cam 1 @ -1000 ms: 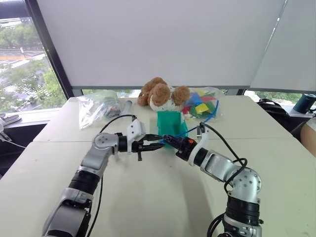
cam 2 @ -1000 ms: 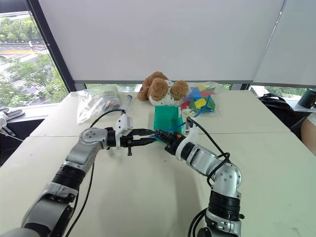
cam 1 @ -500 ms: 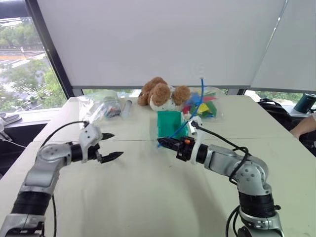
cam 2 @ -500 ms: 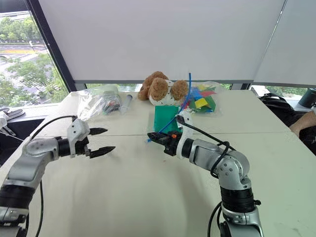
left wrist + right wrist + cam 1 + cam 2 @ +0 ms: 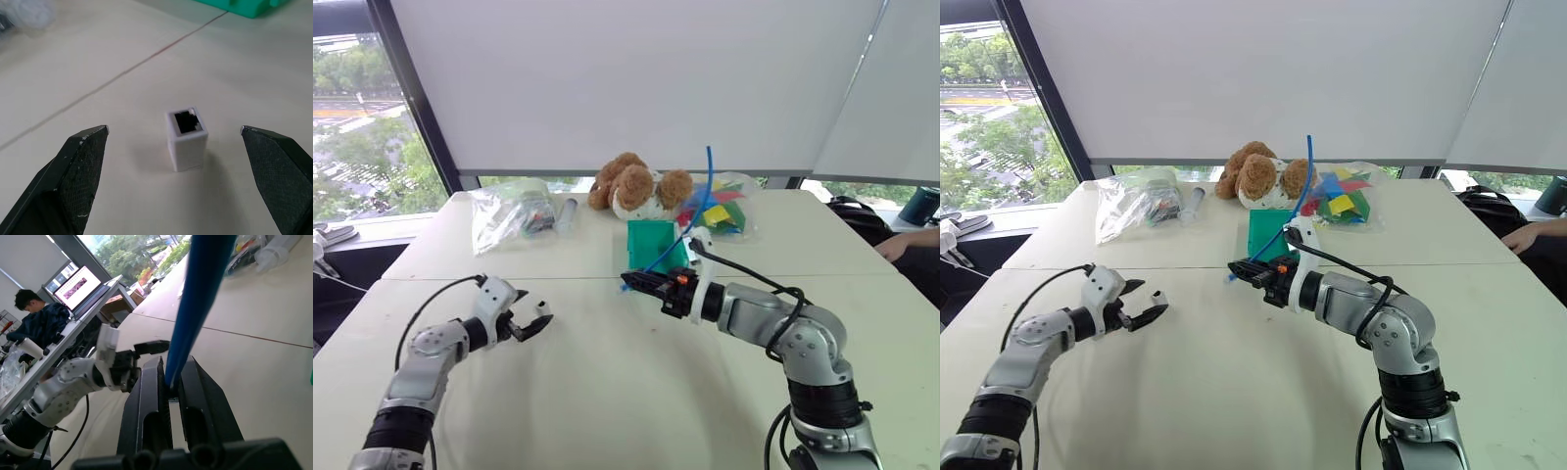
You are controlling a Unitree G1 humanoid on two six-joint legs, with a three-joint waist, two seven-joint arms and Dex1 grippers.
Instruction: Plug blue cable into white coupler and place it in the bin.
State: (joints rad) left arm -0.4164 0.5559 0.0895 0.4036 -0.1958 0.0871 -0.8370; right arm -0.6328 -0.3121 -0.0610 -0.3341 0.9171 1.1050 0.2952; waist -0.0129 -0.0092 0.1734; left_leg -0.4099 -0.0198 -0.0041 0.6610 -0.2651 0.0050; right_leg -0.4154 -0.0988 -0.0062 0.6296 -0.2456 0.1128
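The blue cable (image 5: 697, 210) is arching up limp and light from the right claw (image 5: 633, 282), which is pinching it near the plug in front of the bin (image 5: 655, 244). The white coupler (image 5: 186, 139) is standing on the counter (image 5: 607, 392) between the released left claw's (image 5: 1141, 306) fingers (small, rigid, probably tippy; best gripped by its sides).

A second ago the left tool (image 5: 530, 320) met the right tool (image 5: 628, 281) in front of the small teal-green plastic bin (image 5: 656, 245). Now it has swung out to the robot's left and sunk low over the pale surface (image 5: 636, 392), its black fingers (image 5: 80, 161) spread wide around the small white box-shaped coupler (image 5: 187, 138) standing there. The thin bright-blue cable (image 5: 703, 201), formerly lying low toward the bin, now rises steeply from the right tool, which has rolled.
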